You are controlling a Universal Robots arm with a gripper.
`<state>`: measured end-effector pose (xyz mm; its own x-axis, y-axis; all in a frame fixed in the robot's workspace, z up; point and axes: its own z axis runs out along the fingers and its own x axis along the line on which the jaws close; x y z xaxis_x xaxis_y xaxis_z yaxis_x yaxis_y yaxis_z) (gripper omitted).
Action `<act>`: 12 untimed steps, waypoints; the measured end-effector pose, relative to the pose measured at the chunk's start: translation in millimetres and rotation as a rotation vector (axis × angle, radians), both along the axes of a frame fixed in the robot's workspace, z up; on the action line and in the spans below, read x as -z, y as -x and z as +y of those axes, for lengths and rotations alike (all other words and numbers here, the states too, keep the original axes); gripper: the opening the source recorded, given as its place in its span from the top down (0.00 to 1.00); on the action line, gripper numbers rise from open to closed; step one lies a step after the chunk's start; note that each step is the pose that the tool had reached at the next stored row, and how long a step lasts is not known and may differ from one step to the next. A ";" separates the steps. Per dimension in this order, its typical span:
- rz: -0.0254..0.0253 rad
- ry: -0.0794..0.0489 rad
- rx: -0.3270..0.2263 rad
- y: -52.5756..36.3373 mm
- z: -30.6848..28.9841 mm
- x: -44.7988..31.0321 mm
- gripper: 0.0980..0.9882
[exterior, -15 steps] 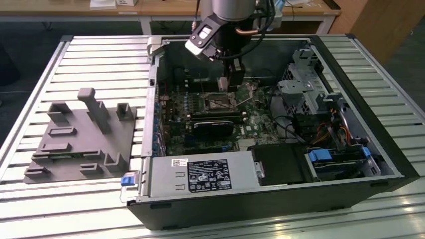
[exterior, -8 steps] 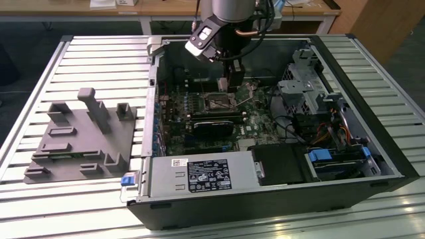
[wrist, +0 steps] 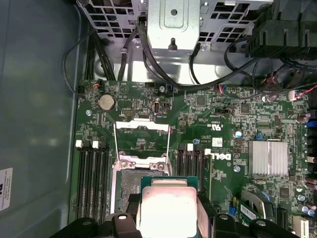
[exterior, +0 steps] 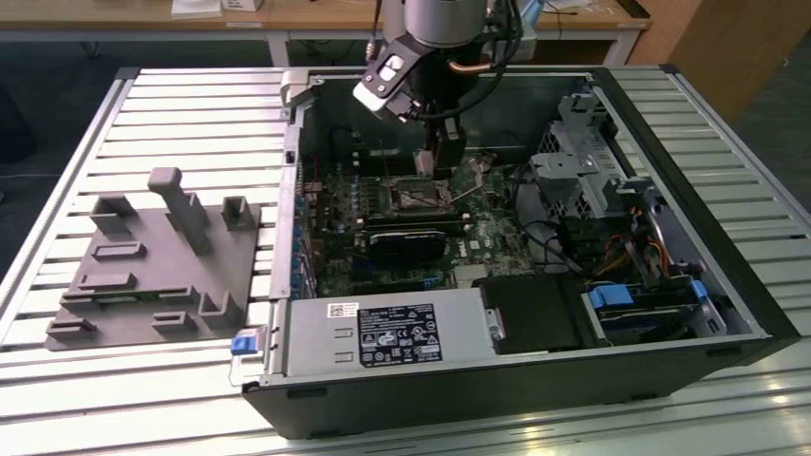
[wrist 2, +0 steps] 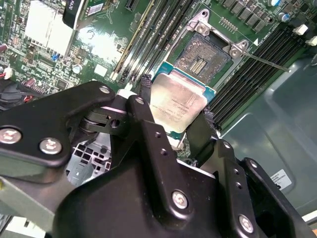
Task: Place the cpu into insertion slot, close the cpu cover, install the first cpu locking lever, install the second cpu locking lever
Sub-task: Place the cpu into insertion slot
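**Hovering over the socket, chip in the clamp**

Holding steady above the motherboard [wrist: 218, 148], the gripper [wrist 2: 177, 101] has its two black fingers [wrist 2: 146, 94] pressed against opposite edges of the cpu [wrist 2: 179, 99], silvery top facing the camera. In both wrist views the chip sits clear of the board and partly overlaps the insertion slot [wrist 2: 202, 58], whose contact field lies bare. The cpu cover [wrist: 141, 126] is swung up and open beside the slot, its centre window showing green board through it. One thin locking lever [wrist 2: 267, 63] sticks out, unlatched, from the slot's corner.

From the exterior view, the arm reaches down into the open computer case [exterior: 709, 285], gripper [exterior: 446, 163] low over the slot area. A grey parts fixture [exterior: 152, 256] sits on the slatted table [exterior: 190, 114], towards the exterior view's left, well apart from the case.
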<state>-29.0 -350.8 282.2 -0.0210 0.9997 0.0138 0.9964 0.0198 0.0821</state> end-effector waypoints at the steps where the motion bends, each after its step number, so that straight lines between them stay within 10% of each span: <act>1: 0.0000 0.000 0.000 0.0 0.6 0.9 0.51; 12: 0.0000 0.000 0.000 0.0 2.0 6.7 0.51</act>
<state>-29.0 -348.8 275.6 -0.0210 0.9997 0.0138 0.9964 0.0198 0.0821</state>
